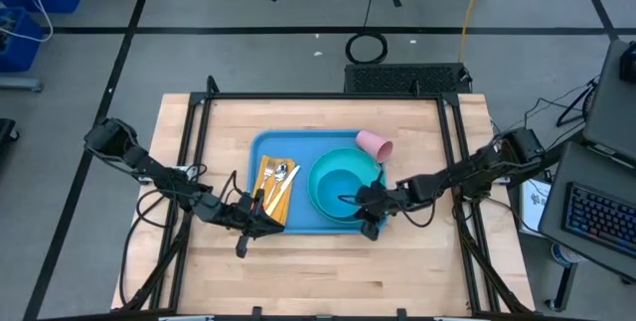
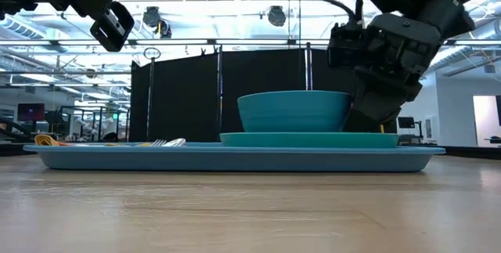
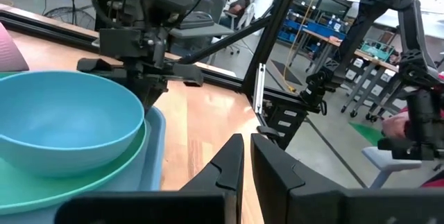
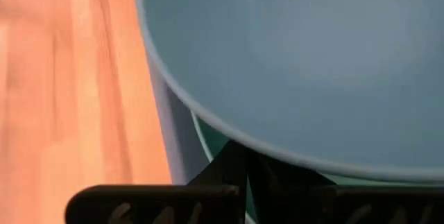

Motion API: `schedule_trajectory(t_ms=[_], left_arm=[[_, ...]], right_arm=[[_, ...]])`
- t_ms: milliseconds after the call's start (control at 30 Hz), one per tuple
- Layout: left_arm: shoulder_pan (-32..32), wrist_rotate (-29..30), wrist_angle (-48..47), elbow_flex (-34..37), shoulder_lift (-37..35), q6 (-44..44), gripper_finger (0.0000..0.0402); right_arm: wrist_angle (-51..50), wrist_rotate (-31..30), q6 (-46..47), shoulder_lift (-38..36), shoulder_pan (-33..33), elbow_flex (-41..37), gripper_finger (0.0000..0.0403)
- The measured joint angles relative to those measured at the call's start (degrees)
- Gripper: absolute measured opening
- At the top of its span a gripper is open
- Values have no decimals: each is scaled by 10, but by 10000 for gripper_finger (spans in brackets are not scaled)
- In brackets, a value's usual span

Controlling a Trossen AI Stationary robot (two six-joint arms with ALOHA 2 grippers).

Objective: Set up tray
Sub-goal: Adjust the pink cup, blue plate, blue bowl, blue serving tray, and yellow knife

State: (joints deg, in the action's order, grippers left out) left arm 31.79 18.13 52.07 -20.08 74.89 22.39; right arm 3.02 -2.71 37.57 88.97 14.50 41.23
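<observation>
The blue tray (image 1: 260,147) lies flat on the wooden table. On its right part a turquoise plate (image 1: 314,202) carries a blue bowl (image 1: 343,182). On its left part, cutlery (image 1: 280,174) rests on a yellow napkin (image 1: 266,197). A pink cup (image 1: 375,144) lies on its side at the tray's far right corner. My left gripper (image 1: 270,224) hovers shut over the tray's near left corner, well above the table in the low view (image 2: 113,22). My right gripper (image 1: 363,202) is shut and reaches down at the plate's near right side, beside the bowl (image 2: 293,112). My right gripper (image 4: 243,165) comes slanting down from the table's right, its fingers (image 2: 368,116) close beside the bowl's wall and under the bowl's rim (image 4: 229,130), at the plate's rim (image 4: 208,141). The bowl hides the tips, so I cannot tell whether they touch the plate.
Black frame rails (image 1: 199,152) run along the table's left, right and far sides. Bare wood (image 1: 328,271) lies between the tray and the table's near edge. A keyboard (image 1: 596,217) and a desk stand off the table to the right.
</observation>
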Motion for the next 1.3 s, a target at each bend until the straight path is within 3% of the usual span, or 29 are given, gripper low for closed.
schedule_trajectory(t_ms=[100, 433, 500, 667, 800, 900, 1067, 1300], left_arm=[[0, 0, 0, 0, 0, 2, 31], [0, 0, -9, 0, 0, 3, 31], [0, 0, -10, 0, 0, 6, 31], [0, 0, -13, 0, 0, 6, 31], [0, 0, -14, 0, 0, 7, 31], [0, 0, -14, 0, 0, 8, 31], [0, 0, -14, 0, 0, 8, 31], [0, 0, -14, 0, 0, 2, 31]], right_arm=[[7, -19, -24, -11, 11, 0, 0], [2, 9, -26, -82, 34, 0, 0], [-26, -26, -28, -110, 35, 1, 0], [-119, -180, -6, -188, 24, 0, 0], [-127, -197, -7, -226, -19, 0, 9], [-131, -196, 5, -230, -57, 0, 43], [-165, -183, 22, -230, -114, 0, 134], [-189, -184, 113, -224, -134, 0, 224]])
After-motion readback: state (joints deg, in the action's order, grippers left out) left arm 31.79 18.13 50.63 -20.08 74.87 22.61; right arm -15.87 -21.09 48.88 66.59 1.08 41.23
